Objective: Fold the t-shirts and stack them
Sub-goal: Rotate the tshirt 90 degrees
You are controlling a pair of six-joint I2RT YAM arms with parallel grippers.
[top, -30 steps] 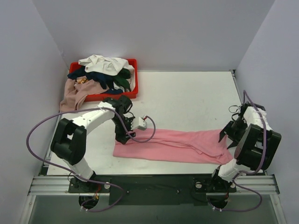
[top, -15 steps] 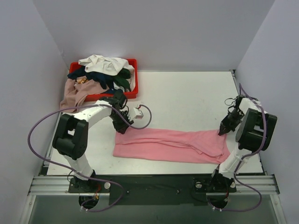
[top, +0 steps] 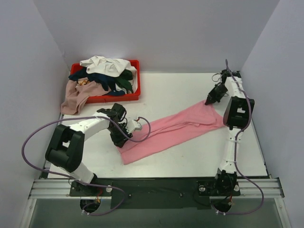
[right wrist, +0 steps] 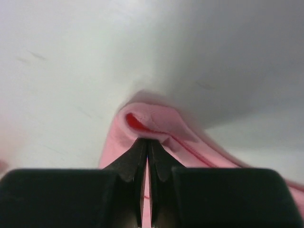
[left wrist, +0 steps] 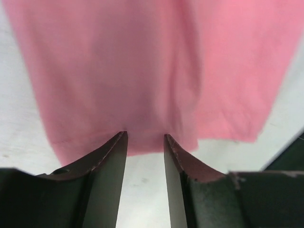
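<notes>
The bright pink t-shirt (top: 168, 133) lies in a long folded strip, slanting from the near left to the far right of the table. My right gripper (top: 210, 100) is shut on its far right end; in the right wrist view the closed tips (right wrist: 148, 141) pinch a bunched pink hem (right wrist: 152, 116). My left gripper (top: 119, 140) is at the shirt's near left end, low over the table. In the left wrist view it (left wrist: 145, 135) is open, with bare table between the fingers and the pink cloth (left wrist: 118, 71) just past the tips.
A red tray (top: 75, 67) stands at the back left, piled with white (top: 102, 64), navy (top: 80, 76) and dark green (top: 124, 81) shirts. A dusty mauve shirt (top: 73, 97) hangs over its front left edge. Walls close in left, back and right.
My right gripper has swung far back along the right side, dragging the shirt's right end with it. The strip now lies on a slant. My left gripper shifted slightly toward me.
</notes>
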